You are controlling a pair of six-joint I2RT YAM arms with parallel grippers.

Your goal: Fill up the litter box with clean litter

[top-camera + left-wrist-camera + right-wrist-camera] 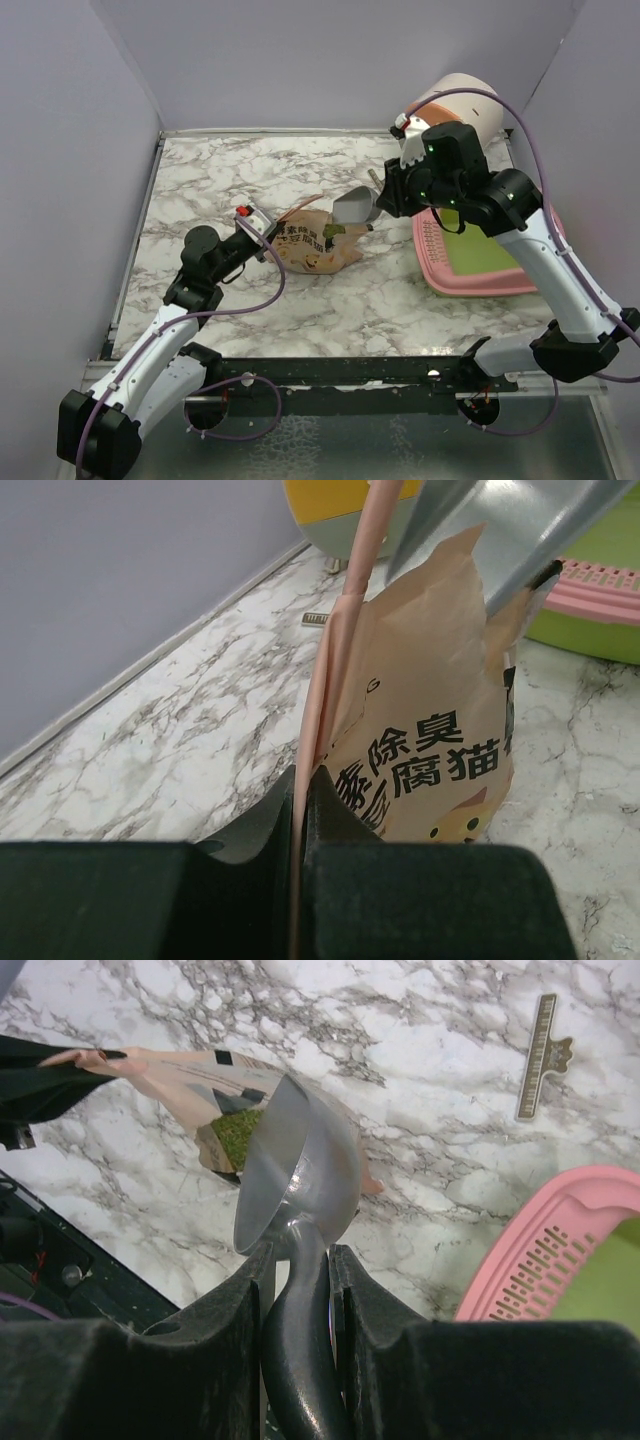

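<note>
Room: pale lilac walls (60, 200) close in the far, left and right sides, leaving little swing room for the arms.
Surface: grey-veined marble-pattern top (230, 180), hard and probably slick; spilled granules would likely scatter.
Litter box (440, 272): pink tray with a lime-green inside, at the right edge of the surface, partly under the right arm. It looks light, rigid plastic that could slide if knocked; no granules show on the visible green floor.
Drum (460, 95): round cream tub in the far right corner, behind the tray.
Paper bag (315, 250): tan, soft and crumpled, near the centre of the surface, mouth open. It will likely sag unless held by its edge.
Scoop (300, 1175): silver metal, stiff and smooth, bowl at the bag's mouth; best held by the handle.
Clean litter (238, 1135): greenish granules inside the bag, loose and pourable, so carried level.
Left fingers (300, 790): pinched tight on the bag's edge.
Right fingers (300, 1250): clamped on the scoop's handle.
</note>
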